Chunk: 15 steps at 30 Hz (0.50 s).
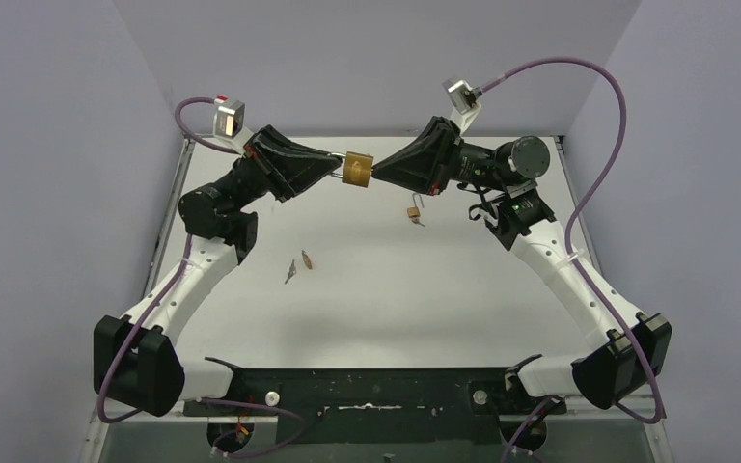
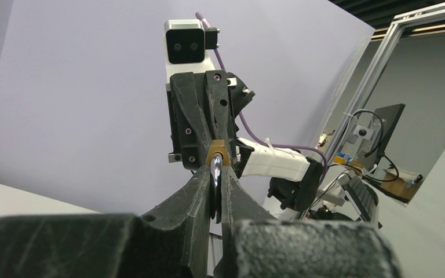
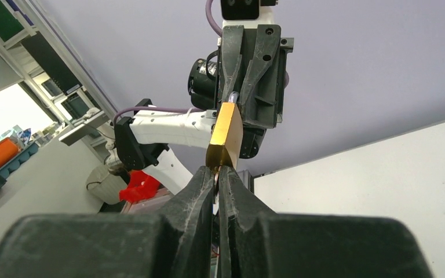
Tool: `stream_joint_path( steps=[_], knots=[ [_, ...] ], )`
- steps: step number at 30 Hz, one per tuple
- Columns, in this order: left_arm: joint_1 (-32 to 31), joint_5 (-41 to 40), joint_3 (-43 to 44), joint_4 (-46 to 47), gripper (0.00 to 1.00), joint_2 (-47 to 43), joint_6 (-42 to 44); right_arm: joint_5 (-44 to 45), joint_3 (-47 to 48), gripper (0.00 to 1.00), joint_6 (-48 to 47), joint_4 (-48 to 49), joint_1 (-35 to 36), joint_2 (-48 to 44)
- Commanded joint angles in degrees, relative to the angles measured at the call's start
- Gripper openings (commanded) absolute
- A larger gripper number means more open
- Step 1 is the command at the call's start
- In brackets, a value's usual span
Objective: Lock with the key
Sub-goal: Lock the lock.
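Brass padlock is up off the desk, in mid-air at upper centre of the top view, caught btwn my two tools. My left tool comes in from the left and is clamped narrow on the silver shackle. In the left wrist view the steel loop sits right btwn the fingers w/ the brass body just beyond. My right tool meets the padlock from the right, at the end opposite the shackle. It's pinched nearly closed on a thin sliver of metal at the padlock's base, the key, mostly hidden by the fingers. Padlock body runs approx straight btwn both tools.

Down on the desk, right of centre: a second, smaller padlock. Left of centre: a small brass piece and just beside it a thin metal bit. Both too small to ID.
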Motion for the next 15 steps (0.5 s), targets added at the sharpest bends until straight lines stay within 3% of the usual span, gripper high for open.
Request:
stream_joint_path(
  steps=[1, 15],
  knots=[
    [0.5, 1.3, -0.2, -6.2, 0.0, 1.0, 1.8, -7.6, 0.4, 0.0, 2.5, 4.3, 1.2, -2.0],
    [2.7, 2.7, -0.9, -6.6, 0.0, -1.0, 0.7, -7.8, -0.8, 0.0, 3.9, 5.9, -2.5, -3.3]
  ],
)
